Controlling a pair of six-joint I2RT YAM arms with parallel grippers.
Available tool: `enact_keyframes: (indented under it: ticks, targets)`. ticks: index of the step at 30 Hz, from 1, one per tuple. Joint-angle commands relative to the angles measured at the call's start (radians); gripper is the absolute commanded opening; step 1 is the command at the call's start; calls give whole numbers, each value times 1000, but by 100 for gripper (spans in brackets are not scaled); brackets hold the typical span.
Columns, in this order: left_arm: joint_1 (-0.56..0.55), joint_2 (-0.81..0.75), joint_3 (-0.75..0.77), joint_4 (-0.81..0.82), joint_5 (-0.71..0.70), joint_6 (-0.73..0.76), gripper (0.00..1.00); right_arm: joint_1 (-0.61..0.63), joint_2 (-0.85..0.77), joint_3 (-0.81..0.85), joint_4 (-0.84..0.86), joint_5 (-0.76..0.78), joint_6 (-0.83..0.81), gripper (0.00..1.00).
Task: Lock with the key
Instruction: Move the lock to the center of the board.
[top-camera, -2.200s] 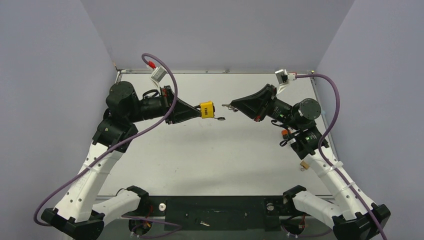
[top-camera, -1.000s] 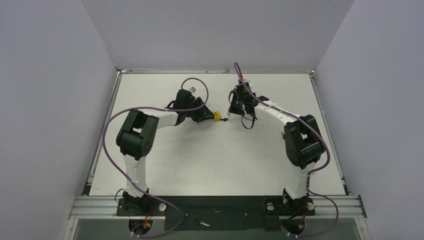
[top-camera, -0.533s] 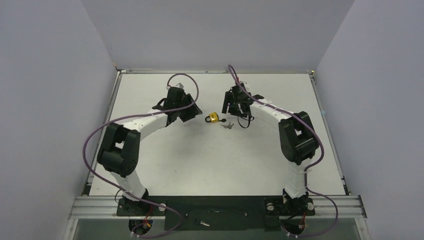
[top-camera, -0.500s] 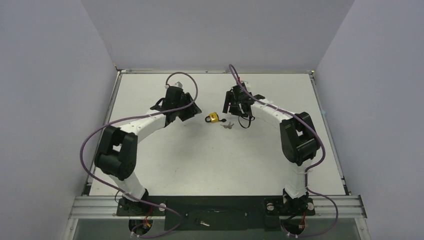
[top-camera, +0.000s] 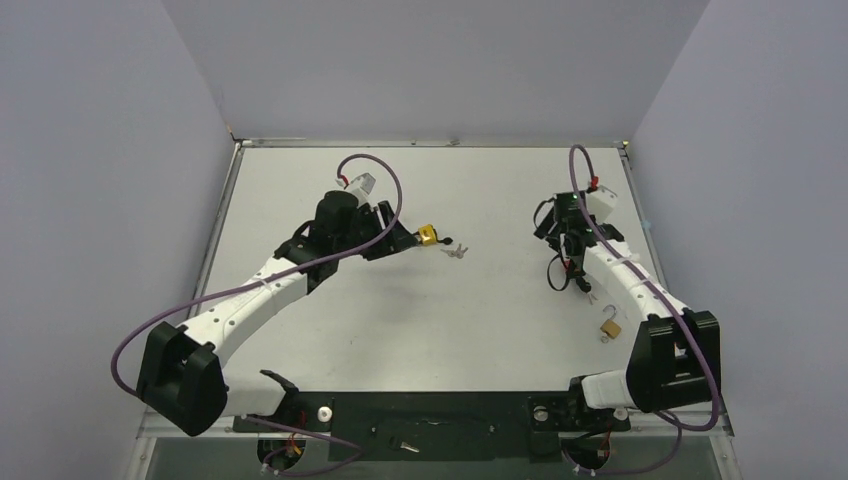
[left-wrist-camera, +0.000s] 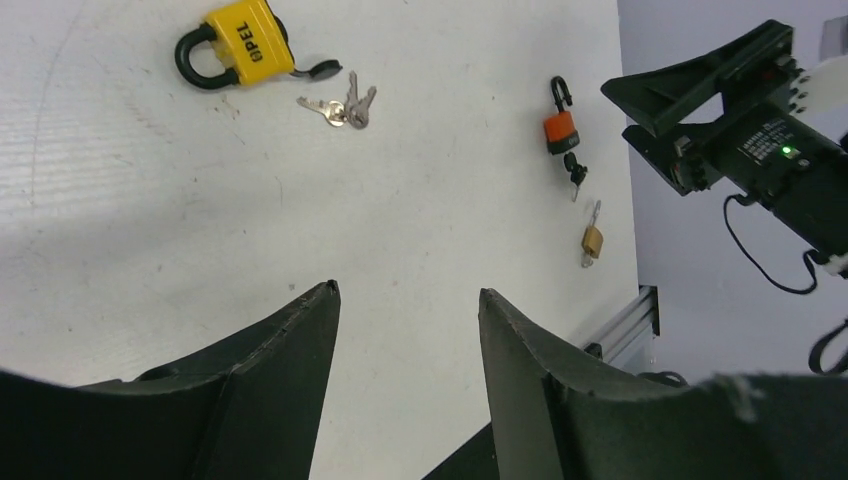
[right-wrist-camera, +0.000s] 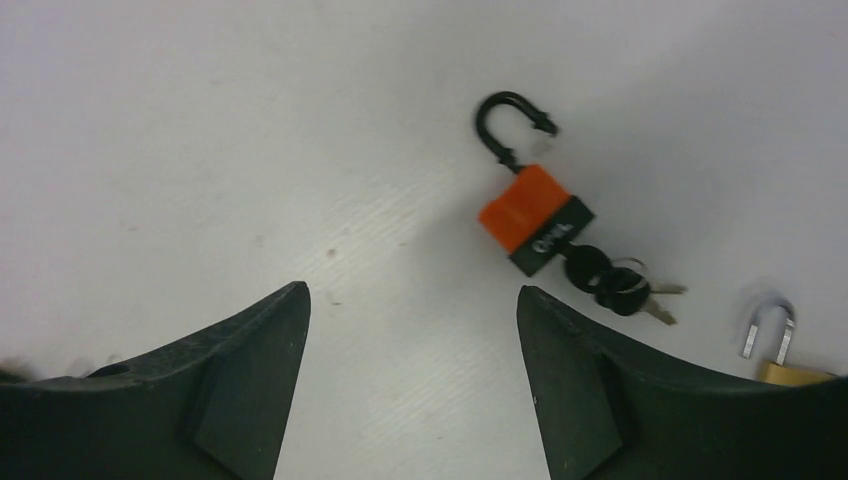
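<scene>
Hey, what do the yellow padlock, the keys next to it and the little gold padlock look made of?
Yellow padlock: probably a matte plastic-covered body, evenly yellow with printed black lettering; black shackle, likely coated. Keys: bare silver-grey metal, faintly glinting. Little gold padlock: brass-coloured body, silvery shackle, probably metal; too small to say more.

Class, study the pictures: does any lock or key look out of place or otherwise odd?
Two things stand out. The orange padlock, on the right side, lies with its shackle swung open and a bunch of keys at its base. The silver key lies loose beside the yellow padlock, not in it.
</scene>
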Motion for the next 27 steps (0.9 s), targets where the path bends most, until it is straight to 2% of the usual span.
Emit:
enact_keyframes:
  ticks: [1, 4, 5, 9, 17, 22, 27]
  targets:
    - [-9, -79, -41, 23, 77, -4, 51, -120, -57, -97, -23, 67, 13, 73]
    - [-8, -97, -62, 33, 102, -5, 51, -201, -98, -180, 83, -4, -80, 76]
    - [-8, -100, -68, 35, 106, -5, 52, -231, -105, -204, 104, -14, -102, 81]
    - [-8, -104, -80, 45, 127, -5, 51, -267, -26, -204, 202, -137, -252, 84]
    - [-1, -101, -72, 28, 154, 27, 52, -266, 169, -144, 276, -282, -276, 84]
    - [18, -101, -77, 27, 167, 32, 52, -194, 202, -138, 268, -267, -268, 83]
    - [29, -97, -85, 38, 183, 27, 52, -68, 214, -87, 177, -87, -262, 82]
